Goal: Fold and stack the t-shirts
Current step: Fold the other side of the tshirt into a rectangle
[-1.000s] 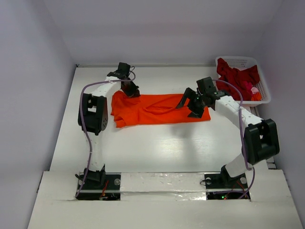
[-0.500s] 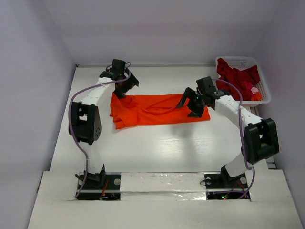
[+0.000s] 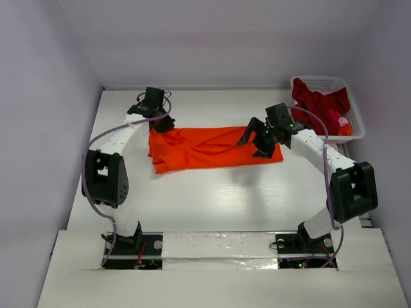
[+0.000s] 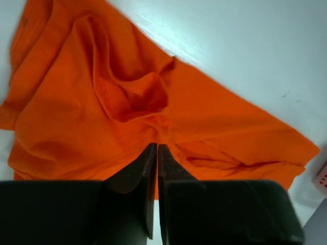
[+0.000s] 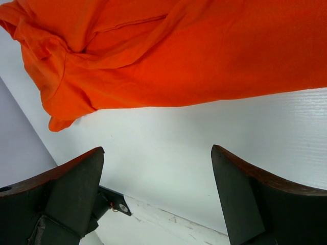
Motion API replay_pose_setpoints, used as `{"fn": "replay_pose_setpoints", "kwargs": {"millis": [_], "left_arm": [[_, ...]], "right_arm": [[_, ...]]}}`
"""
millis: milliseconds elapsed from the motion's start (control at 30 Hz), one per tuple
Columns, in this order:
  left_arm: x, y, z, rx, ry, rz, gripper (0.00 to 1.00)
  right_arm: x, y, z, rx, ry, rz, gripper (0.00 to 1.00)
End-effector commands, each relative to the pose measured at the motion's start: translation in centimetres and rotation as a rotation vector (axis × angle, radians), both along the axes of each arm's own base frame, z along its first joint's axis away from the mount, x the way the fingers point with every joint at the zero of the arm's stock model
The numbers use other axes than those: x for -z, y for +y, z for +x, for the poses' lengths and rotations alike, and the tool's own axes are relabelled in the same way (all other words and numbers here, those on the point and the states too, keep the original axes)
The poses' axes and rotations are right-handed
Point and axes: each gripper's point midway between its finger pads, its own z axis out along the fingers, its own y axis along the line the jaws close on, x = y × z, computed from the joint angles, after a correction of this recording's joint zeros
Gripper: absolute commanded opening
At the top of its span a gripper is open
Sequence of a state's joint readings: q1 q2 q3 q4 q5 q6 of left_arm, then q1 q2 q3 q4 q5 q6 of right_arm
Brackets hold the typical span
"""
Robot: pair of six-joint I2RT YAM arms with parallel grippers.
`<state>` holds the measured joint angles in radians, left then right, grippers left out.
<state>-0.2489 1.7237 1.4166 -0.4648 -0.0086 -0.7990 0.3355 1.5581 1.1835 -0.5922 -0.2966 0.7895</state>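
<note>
The bright orange t-shirt (image 3: 212, 149) lies spread as a long band across the middle of the table, wrinkled at its left end. My left gripper (image 3: 162, 125) is above its far left corner. In the left wrist view the jaws (image 4: 157, 145) are pressed together and the orange cloth (image 4: 76, 102) lies beyond their tips. My right gripper (image 3: 260, 142) hovers over the shirt's right end, open wide with nothing between its fingers (image 5: 156, 148); the orange fabric (image 5: 204, 61) lies beyond them. Dark red t-shirts (image 3: 318, 102) are heaped in the basket.
The white lattice basket (image 3: 327, 82) stands at the back right corner, against the wall. A pink patch (image 3: 342, 120) shows among the clothes in it. Bare white table (image 3: 212, 199) lies between the shirt and the arm bases.
My left gripper opened, rose and shifted left to above the shirt's far left corner, and shut again there. The right arm has not moved.
</note>
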Motion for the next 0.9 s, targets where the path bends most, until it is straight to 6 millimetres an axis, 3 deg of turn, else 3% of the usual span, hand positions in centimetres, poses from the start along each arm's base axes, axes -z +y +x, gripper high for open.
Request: {"fn": "replay_pose_setpoints", "kwargs": {"millis": [0,433,633,733,867], "left_arm": [[1.7,-0.3,-1.0,0.020,0.044,0.013,0.00],[6.9,-0.6,-1.0,0.038,0.172,0.058,0.00],[6.2,-0.2,-1.6,0.046,0.173,0.076,0.00],[6.8,0.4,-2.3,0.045,0.204,0.110,0.00],[7.2,0.2,-1.7,0.035,0.187,0.101,0.00]], "right_arm": [[-1.9,0.5,0.3,-0.007,-0.068,0.033,0.91],[-1.8,0.5,0.2,-0.010,-0.067,0.032,0.91],[-1.6,0.4,0.2,-0.014,-0.064,0.024,0.91],[-1.3,0.5,0.2,-0.014,-0.057,0.026,0.91],[-1.2,0.6,0.2,-0.014,-0.053,0.030,0.91]]}}
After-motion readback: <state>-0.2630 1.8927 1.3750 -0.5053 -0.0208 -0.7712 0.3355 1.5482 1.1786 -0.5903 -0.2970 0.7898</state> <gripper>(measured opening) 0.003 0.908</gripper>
